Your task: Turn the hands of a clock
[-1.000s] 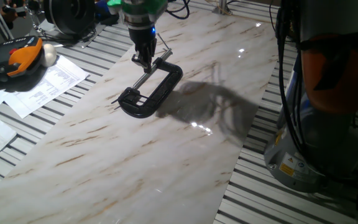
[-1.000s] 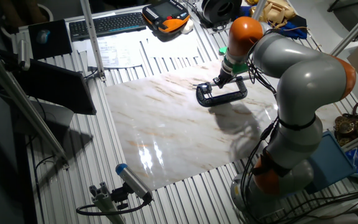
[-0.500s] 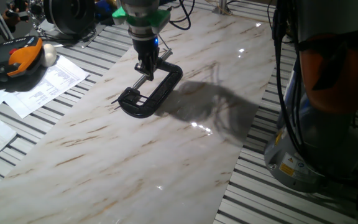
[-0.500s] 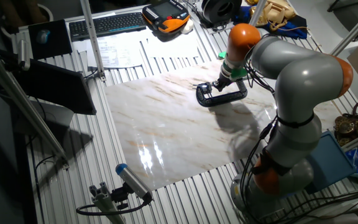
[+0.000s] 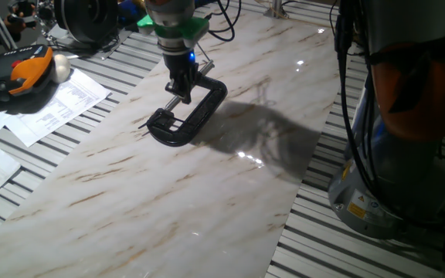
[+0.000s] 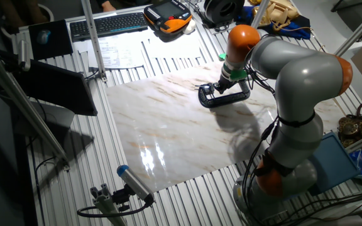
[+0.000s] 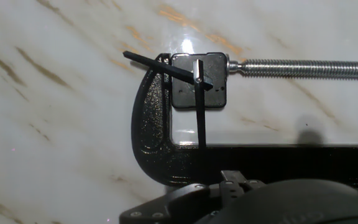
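While gripped in the jaw of a black cast C-clamp point(image 7: 151, 140), lies flat on the white marble-patterned worktop point(image 5: 207, 193): a small square black clock point(image 7: 199, 81) with two thin black hands point(image 7: 201, 118), one pointing toward the clamp's spine, the other slanting out past its curved end. Pressed against one side by the clamp's silver threaded screw point(image 7: 303, 68). Poised just above the clamp's screw: the robot's hand point(image 5: 178, 86), fingers close together, contact impossible to tell.
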